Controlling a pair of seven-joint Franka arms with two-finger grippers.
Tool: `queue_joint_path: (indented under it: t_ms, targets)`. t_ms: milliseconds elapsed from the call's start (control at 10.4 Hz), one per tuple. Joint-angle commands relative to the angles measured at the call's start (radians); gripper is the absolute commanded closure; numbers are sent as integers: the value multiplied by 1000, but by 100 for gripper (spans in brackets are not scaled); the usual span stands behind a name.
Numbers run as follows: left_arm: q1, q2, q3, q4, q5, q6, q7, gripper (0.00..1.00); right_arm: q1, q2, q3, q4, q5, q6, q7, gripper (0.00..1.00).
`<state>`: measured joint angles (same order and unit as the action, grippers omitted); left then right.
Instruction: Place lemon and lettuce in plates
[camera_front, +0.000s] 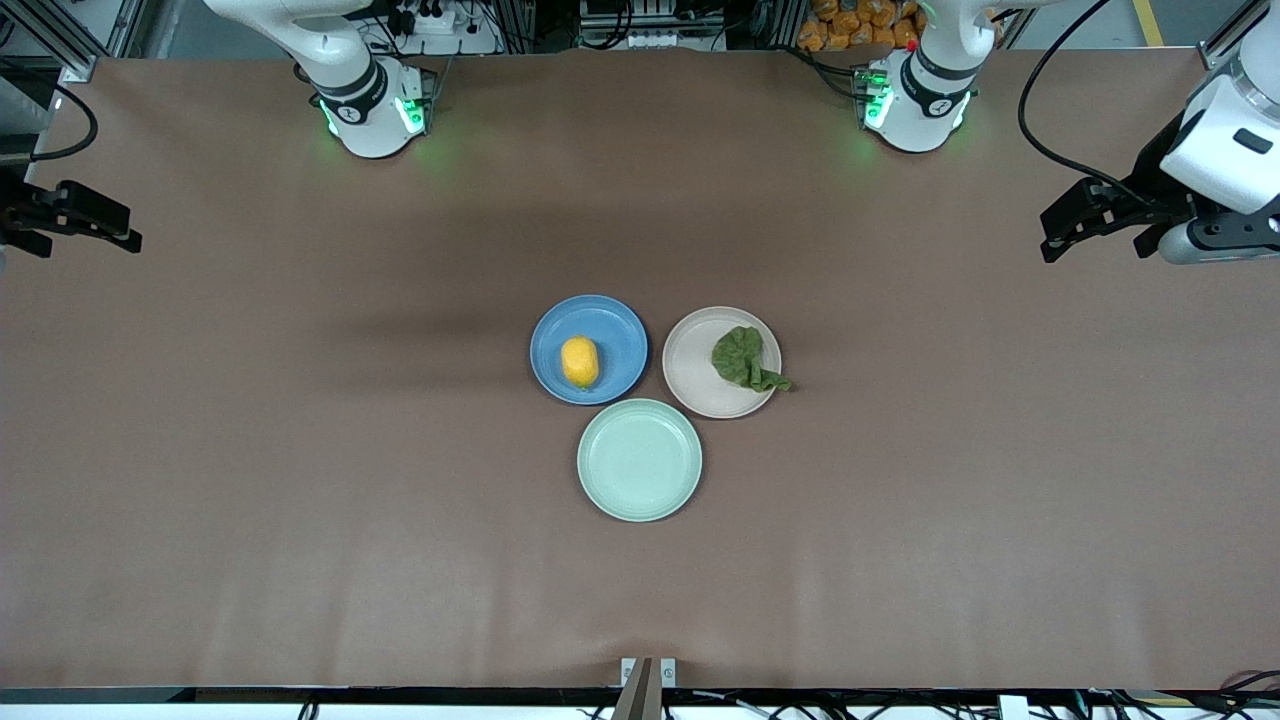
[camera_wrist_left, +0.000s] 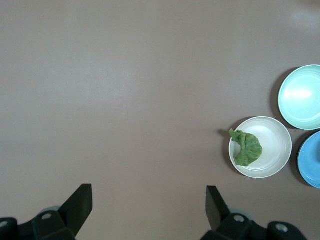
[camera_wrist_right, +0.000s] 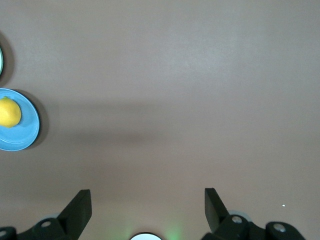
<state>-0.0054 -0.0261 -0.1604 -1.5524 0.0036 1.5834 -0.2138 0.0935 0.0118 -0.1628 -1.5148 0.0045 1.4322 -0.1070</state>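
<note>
Brown matting covers the whole table (camera_front: 300, 480), and racks with cables and some orange things fill the strip along the top of the front view. Three plates sit in a tight cluster at the middle of that view. The blue plate (camera_front: 589, 349) is the upper-left one of the cluster, and the lemon (camera_front: 580, 361) lies inside it, a little below its centre. Just beside it, at upper right of the cluster, is the beige-pink plate (camera_front: 721, 362); the lettuce (camera_front: 744, 359) rests in it toward its right rim, with its narrow tail draped over the rim at lower right, though I cannot be sure whether the tip touches the matting. The mint-green plate (camera_front: 639, 459) sits below and between the other two, nearer the front camera.

Both arms wait well apart from the plates. The left gripper (camera_front: 1060, 232) hangs at the right edge of the front view, over the left arm's end of the table, its fingers spread wide and holding nothing; its wrist view shows the two fingertips (camera_wrist_left: 80, 202) standing apart at the bottom of the frame. The right gripper (camera_front: 115, 232) hangs at the left edge of the front view, over the right arm's end of the table, likewise spread wide and free of any load, fingertips (camera_wrist_right: 80, 205) parted in its own wrist view.
</note>
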Motion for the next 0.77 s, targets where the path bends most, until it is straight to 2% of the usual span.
queue_joint_path:
  t_ms: [0, 674]
  targets:
    - [-2, 3, 4, 32, -17, -14, 10, 0, -12, 16, 12, 30, -1, -16, 17, 0]
    - [2, 5, 5, 32, -16, -14, 25, 0, -11, 16, 12, 30, -1, -16, 18, 0]
